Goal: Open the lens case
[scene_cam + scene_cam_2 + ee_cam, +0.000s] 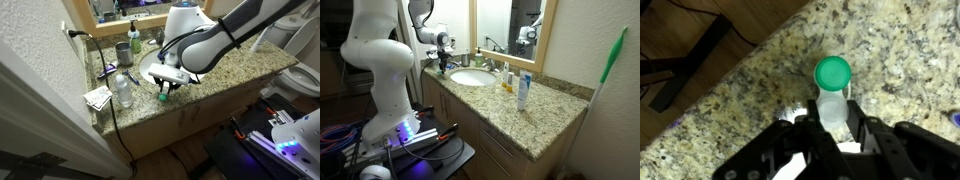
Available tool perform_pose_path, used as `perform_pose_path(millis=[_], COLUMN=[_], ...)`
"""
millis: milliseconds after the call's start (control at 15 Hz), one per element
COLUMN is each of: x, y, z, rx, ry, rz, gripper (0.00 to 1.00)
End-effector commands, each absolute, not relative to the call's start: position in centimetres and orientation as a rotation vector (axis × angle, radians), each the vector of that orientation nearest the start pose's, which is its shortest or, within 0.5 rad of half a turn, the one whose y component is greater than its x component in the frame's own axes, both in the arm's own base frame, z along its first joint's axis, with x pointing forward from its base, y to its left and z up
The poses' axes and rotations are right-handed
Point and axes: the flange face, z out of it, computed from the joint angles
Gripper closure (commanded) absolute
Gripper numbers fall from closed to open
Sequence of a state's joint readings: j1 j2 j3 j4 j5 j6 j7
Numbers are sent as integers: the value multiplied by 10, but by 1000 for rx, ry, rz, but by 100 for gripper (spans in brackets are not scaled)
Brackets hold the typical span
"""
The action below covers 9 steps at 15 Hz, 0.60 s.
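The lens case (833,72) lies on the speckled granite counter (890,50) near its front edge. Its green round cap points away from me in the wrist view, and its white cap (830,106) sits between my fingers. My gripper (832,116) has both black fingers against the sides of the white cap. In an exterior view the gripper (166,82) points down at the counter edge beside the sink, with the green cap (162,96) just below it. In an exterior view the gripper (442,62) is small and far, and the case's green cap shows as a small spot just below it.
A white sink (148,66) lies just behind the gripper. A clear water bottle (123,90), a folded paper (98,97), a grey cup (122,50) and a small bottle (135,40) stand to one side. A white tube (523,92) stands further along the counter.
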<state>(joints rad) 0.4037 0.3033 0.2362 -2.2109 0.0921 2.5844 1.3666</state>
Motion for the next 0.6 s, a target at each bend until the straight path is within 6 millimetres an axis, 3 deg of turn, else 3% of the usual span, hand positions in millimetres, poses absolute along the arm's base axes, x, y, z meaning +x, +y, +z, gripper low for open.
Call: perform_pose_path(millis=[0, 133, 200, 533], x=[452, 452, 451, 443], y=[332, 332, 332, 333], z=[239, 238, 239, 240], rx=[-2786, -2781, -2783, -2794], ry=[1219, 1219, 1217, 1211], rz=[102, 105, 102, 106], gripper=[91, 90, 48, 15])
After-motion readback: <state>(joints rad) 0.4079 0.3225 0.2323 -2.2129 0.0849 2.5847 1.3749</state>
